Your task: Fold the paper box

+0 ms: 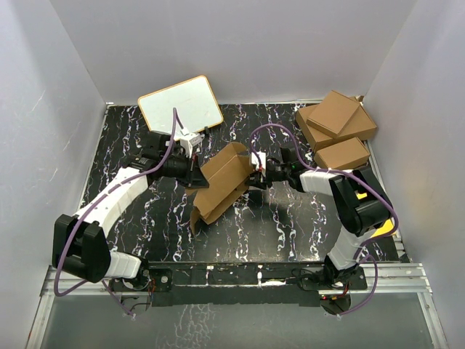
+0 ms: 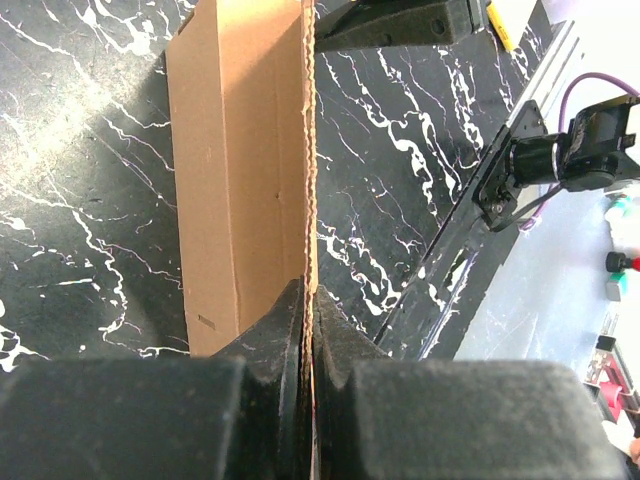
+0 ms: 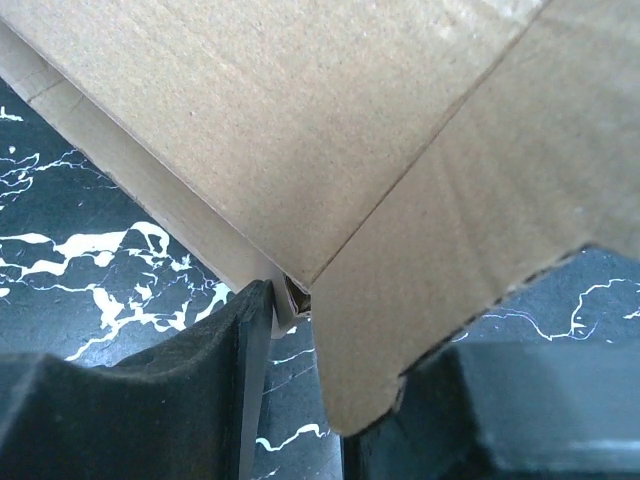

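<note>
While the paper box [image 1: 221, 182] stands half-formed in the middle of the black marbled table [image 1: 290, 225], one arm meets it from each side. Its panels are raised at an angle. One long flap trails down toward the near edge, though whether that end touches the surface is unclear. The left gripper [image 1: 195, 173] is clamped tight on the box's left edge. In the left wrist view its fingers [image 2: 270, 340] press together on a single corrugated wall, with the brown panel stretching away beyond them. The right gripper [image 1: 256, 171] reaches the box's opposite side with its jaws parted around the corner of a flap. In the right wrist view its fingers [image 3: 200, 390] stand on either side of the cardboard, and a strip of table shows between them, so nothing is pinched there. A whiteboard [image 1: 180, 102] lies at the far left of the table, and three brown cartons [image 1: 336, 125] are stacked at the far right.
</note>
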Robot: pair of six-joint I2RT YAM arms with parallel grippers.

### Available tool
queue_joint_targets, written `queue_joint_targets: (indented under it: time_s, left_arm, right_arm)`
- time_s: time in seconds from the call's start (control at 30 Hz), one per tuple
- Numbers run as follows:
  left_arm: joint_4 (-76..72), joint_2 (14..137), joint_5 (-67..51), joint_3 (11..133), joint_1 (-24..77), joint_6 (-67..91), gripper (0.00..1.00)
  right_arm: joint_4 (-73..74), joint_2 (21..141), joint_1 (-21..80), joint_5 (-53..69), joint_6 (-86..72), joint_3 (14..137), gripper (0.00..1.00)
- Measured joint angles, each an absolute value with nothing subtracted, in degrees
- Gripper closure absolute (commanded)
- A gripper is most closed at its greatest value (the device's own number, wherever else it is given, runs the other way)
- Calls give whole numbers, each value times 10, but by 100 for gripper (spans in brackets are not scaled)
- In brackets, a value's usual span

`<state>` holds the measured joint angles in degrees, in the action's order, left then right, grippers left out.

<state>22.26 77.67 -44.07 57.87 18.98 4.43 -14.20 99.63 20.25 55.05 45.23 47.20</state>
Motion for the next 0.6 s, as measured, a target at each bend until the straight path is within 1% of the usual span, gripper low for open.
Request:
queue_joint_targets:
  time_s: [0.1, 0.37, 0.6]
  left_arm:
    - [220, 777, -449, 575, 183, 49, 100]
    - [219, 782, -456, 573, 177, 49, 100]
    - [220, 799, -459, 573, 176, 45, 100]
  right_arm:
    - [-152, 1007, 203, 552, 437, 477, 69]
    - [-165, 1018, 203, 548, 392, 478, 67]
    - [-200, 1025, 203, 537, 343, 478, 68]
